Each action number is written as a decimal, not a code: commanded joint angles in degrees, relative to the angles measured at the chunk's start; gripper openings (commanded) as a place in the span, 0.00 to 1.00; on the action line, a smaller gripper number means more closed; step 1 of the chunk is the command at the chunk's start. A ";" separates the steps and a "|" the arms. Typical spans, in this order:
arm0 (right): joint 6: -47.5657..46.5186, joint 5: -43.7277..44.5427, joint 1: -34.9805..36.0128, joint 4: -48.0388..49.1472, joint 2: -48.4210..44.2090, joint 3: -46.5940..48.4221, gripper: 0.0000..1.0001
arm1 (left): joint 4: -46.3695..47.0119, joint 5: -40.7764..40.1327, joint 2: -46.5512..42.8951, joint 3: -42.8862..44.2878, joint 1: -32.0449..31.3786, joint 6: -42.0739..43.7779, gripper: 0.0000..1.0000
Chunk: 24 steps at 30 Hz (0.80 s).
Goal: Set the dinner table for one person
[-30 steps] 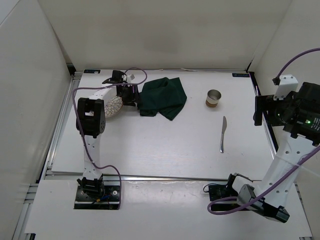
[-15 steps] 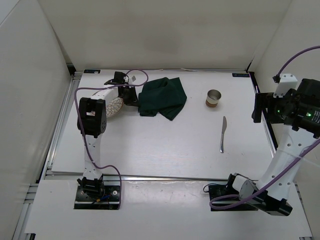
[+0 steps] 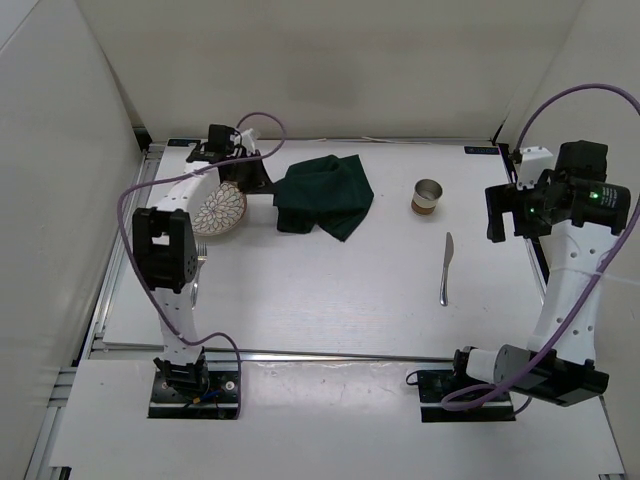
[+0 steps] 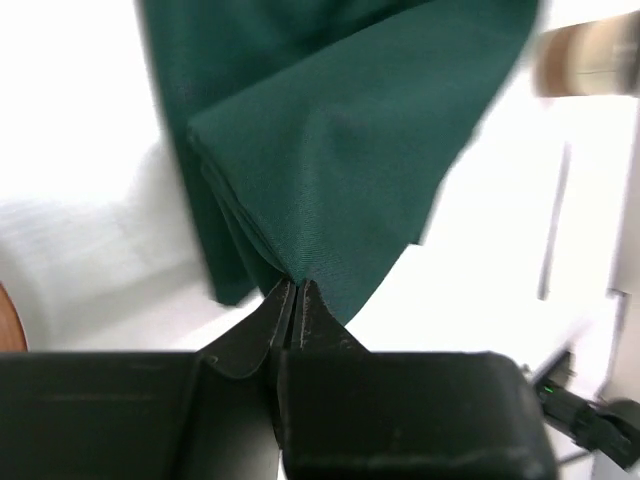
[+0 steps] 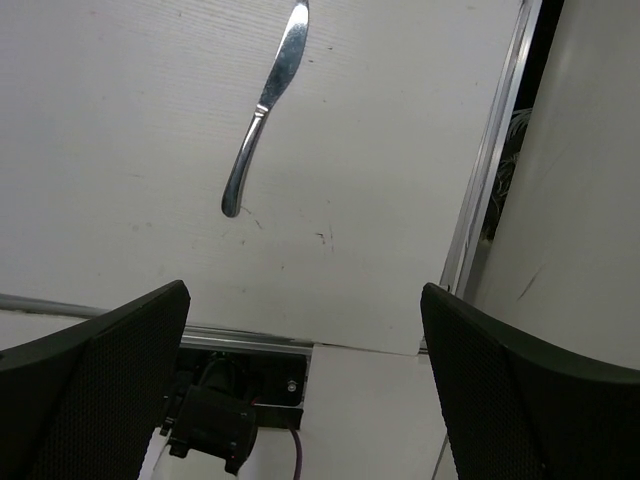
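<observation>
White dinner table (image 3: 330, 290), lengthwise left-to-right

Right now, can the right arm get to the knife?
Probably yes. The right gripper is open and empty, hanging over the right side of the table. The knife lies flat nearby on a bare patch, with nothing on it or against it. The cup stands apart, farther back.
</observation>
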 commanded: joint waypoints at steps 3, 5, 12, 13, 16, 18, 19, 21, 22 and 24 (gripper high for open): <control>-0.58 3.15 2.92 -1.63 1.59 0.41 1.00 | -3.81 5.56 -9.88 -1.15 0.52 -0.80 0.10; -0.58 3.16 4.32 -1.11 3.00 1.20 1.00 | -5.66 7.05 -11.98 -3.87 -0.88 -0.80 0.10; -1.11 3.16 5.37 -1.10 4.76 4.62 1.00 | -6.89 7.58 -21.74 -17.13 -4.92 0.52 0.10; -1.11 3.16 5.38 -1.10 4.76 4.63 1.00 | -6.89 7.06 -22.97 -18.46 -4.93 0.52 0.10; -1.11 3.16 6.60 -1.10 5.29 4.63 1.00 | -6.89 6.53 -27.10 -22.69 -6.60 0.00 0.10; -1.11 3.16 7.22 -1.10 5.29 5.33 1.00 | -6.89 5.66 -29.47 -24.36 -7.91 -0.01 0.10; -1.11 3.16 7.83 -1.10 5.29 5.86 1.00 | -6.89 5.65 -30.18 -25.76 -9.22 -0.62 0.10; -1.11 3.16 8.45 -1.10 5.82 5.86 1.00 | -6.89 5.04 -32.02 -26.91 -10.81 -0.62 0.10; -1.11 3.68 8.98 -1.10 5.82 5.86 1.00 | -6.89 4.17 -32.64 -28.05 -12.47 -0.62 0.10; -1.11 3.68 9.50 -1.10 5.82 6.38 1.00 | -6.36 3.63 -34.31 -29.45 -14.06 -0.62 0.10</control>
